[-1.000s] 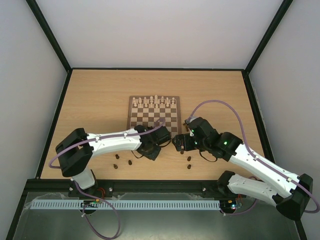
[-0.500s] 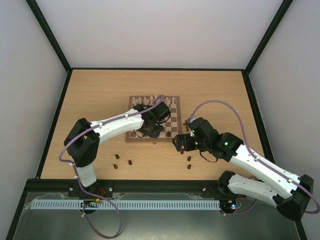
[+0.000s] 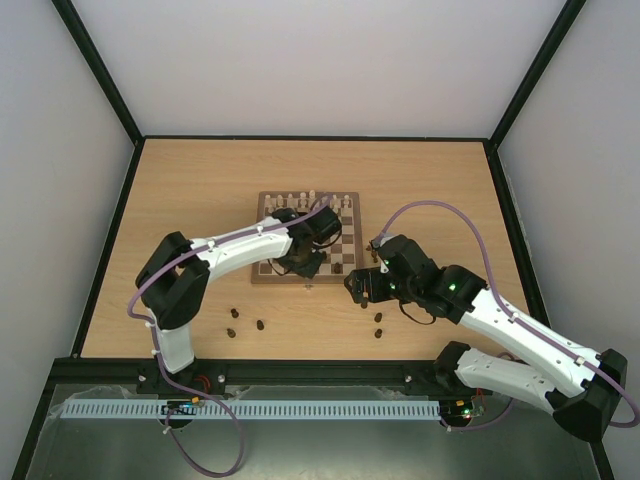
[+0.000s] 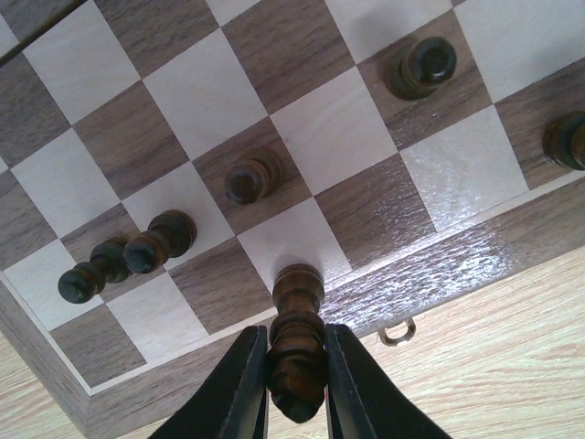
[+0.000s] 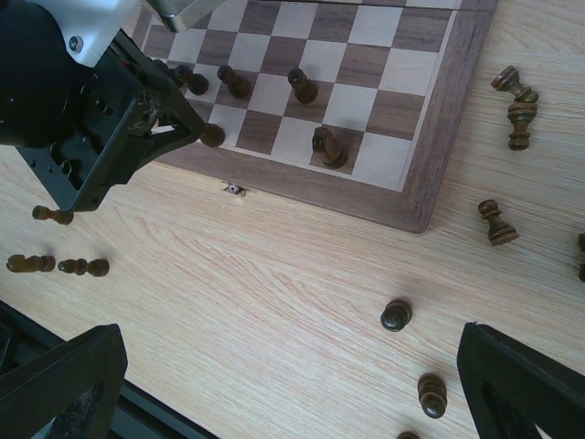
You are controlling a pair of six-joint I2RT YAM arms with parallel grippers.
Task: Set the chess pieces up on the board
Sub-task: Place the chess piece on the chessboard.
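A light, oak-grained wooden tabletop (image 3: 180, 190) fills the floor of the cell, and its pale grain also shows in both wrist views. A thin black metal frame (image 3: 310, 137) runs around it, with posts rising from the far corners. Plain white wall panels (image 3: 300, 60) close the far, left and right sides. Small pale cream wooden chessmen (image 3: 310, 203) stand in two rows just far of the table's middle (too small to tell their kinds). A long white slotted strip (image 3: 300, 410) lies along the near edge.
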